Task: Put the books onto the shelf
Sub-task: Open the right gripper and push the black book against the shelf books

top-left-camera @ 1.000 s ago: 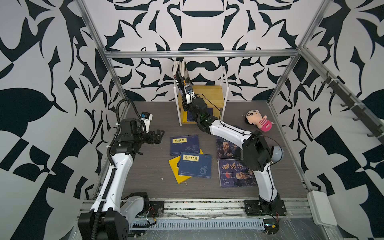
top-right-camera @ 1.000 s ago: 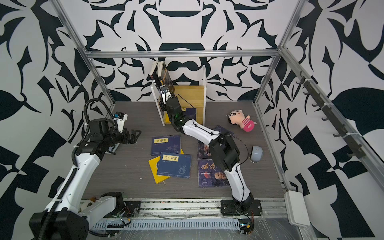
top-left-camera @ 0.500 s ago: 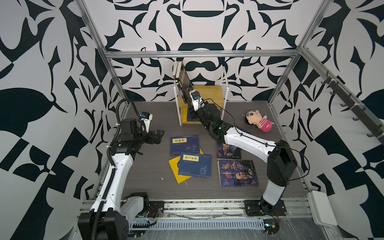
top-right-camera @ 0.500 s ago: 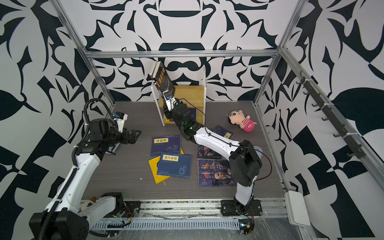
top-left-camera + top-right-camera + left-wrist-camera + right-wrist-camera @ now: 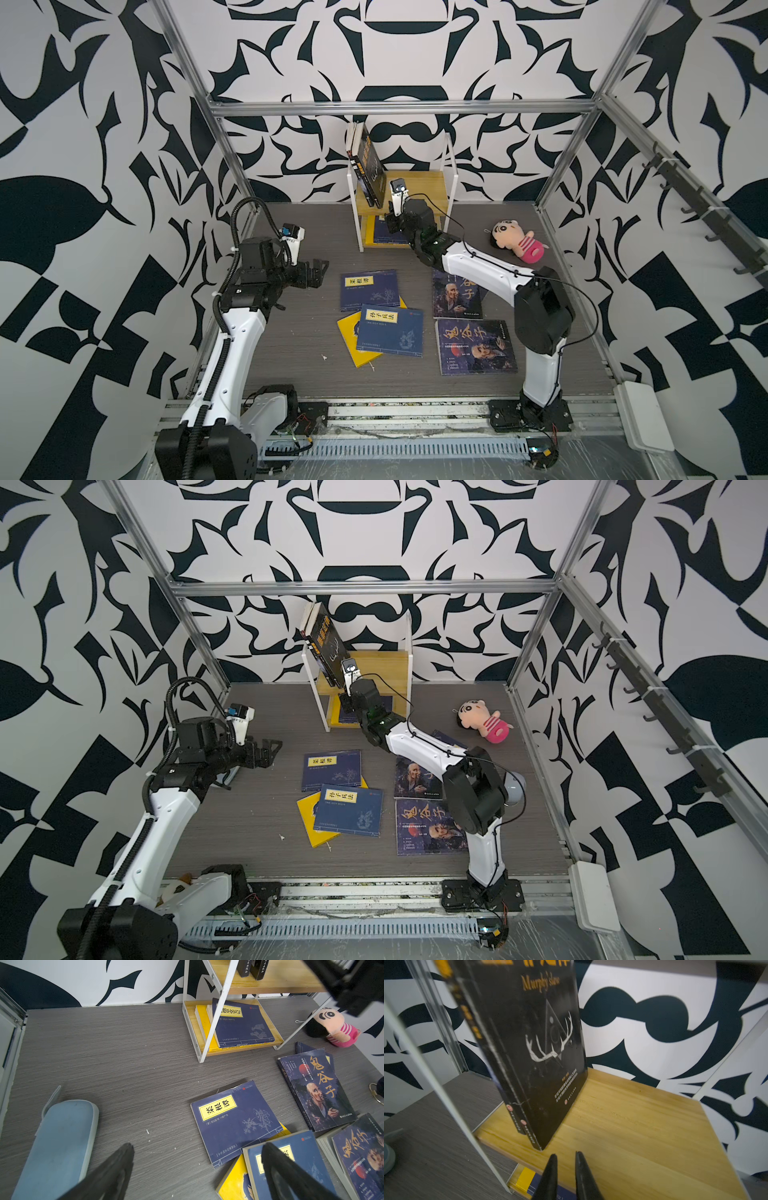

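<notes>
Antler book (image 5: 542, 1053) stands on the shelf (image 5: 643, 1126), our right gripper (image 5: 565, 1154) empty, barely parted — next we must close it again at the shelf, keeping the gaping left gripper (image 5: 198, 1145) still.

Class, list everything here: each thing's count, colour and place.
shelf: one, yellow boards, white frame, table's back
black books: two, standing on top board
navy books: four; two on table, one on lower board, one under a portrait book
yellow books: two; one under table's navy books, one under lower board's
portrait books: two, dark, table's right
doll: one, pink-striped, back right
case: one, pale blue, by left arm
grey lump: one, behind right arm
left hand: black, open, over table
right hand: black, slightly open, empty, by top board
</notes>
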Robot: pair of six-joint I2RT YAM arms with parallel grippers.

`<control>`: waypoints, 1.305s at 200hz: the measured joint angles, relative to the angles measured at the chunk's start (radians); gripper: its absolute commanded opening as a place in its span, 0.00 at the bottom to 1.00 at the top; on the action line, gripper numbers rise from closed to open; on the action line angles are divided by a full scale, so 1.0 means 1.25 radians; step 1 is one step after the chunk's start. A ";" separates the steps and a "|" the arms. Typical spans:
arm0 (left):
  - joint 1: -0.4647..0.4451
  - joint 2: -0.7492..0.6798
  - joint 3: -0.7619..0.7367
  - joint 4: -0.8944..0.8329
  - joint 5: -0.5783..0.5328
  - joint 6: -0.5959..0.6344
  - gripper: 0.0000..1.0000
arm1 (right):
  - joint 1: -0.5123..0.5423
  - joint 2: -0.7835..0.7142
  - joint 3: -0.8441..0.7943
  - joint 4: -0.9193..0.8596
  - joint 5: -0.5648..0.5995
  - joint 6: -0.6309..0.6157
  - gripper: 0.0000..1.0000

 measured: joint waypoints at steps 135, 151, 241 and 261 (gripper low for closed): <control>0.005 -0.001 0.000 0.000 0.010 -0.012 0.99 | -0.021 0.126 0.196 -0.107 -0.191 -0.045 0.28; 0.006 -0.001 0.000 0.000 0.010 -0.013 1.00 | -0.025 0.137 0.212 -0.115 -0.203 -0.050 0.26; 0.011 -0.001 0.000 0.000 0.011 -0.018 1.00 | -0.031 0.166 0.275 -0.175 -0.226 -0.068 0.26; 0.011 -0.001 0.000 0.000 0.011 -0.018 1.00 | -0.031 0.166 0.277 -0.178 -0.226 -0.069 0.25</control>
